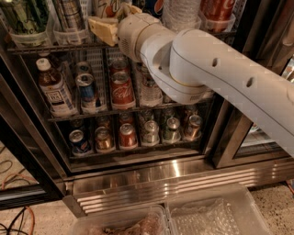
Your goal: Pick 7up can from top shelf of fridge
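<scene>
The fridge (138, 176) stands open in front of me, with wire racks of cans and bottles. On the top shelf (55, 46), cans stand in clear plastic holders. The 7up can (105, 7), white with a red-orange mark, shows only at the frame's top edge, mostly hidden by my gripper. My gripper (103, 27), tan at its tip, reaches into the top shelf right at the 7up can, at the end of the white arm (206, 69). A dark green can (18, 16) and a silver striped can (69, 16) stand to its left.
A red can (218, 9) and a ribbed clear bottle (181, 11) stand right of the arm on the top shelf. The middle rack holds a bottle (53, 87) and cans; the bottom rack holds several cans. Two clear bins (216, 215) lie on the floor below.
</scene>
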Robot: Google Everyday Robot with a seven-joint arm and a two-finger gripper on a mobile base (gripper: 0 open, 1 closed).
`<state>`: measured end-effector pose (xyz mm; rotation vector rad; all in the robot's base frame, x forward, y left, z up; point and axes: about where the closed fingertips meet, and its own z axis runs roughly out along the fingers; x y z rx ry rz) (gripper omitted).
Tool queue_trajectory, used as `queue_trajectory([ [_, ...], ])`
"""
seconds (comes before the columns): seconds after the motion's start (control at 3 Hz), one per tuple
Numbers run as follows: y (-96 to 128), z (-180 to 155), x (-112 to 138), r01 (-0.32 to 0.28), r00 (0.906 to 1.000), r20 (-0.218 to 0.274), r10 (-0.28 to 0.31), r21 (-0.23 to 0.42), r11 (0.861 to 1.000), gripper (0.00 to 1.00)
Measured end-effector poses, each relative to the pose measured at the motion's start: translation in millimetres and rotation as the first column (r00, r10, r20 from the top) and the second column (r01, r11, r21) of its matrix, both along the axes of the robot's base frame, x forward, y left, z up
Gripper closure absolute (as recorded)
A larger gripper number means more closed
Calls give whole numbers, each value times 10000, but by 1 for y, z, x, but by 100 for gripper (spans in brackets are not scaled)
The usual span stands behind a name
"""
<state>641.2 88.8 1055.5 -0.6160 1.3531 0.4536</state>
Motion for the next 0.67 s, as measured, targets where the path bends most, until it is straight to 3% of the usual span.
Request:
queue_trajectory([
  [0.33, 1, 1, 0, -12, 10000, -34, 12, 14, 10000, 95],
  [0.67, 1, 2, -1, -19, 10000, -83, 20, 44, 10000, 100],
])
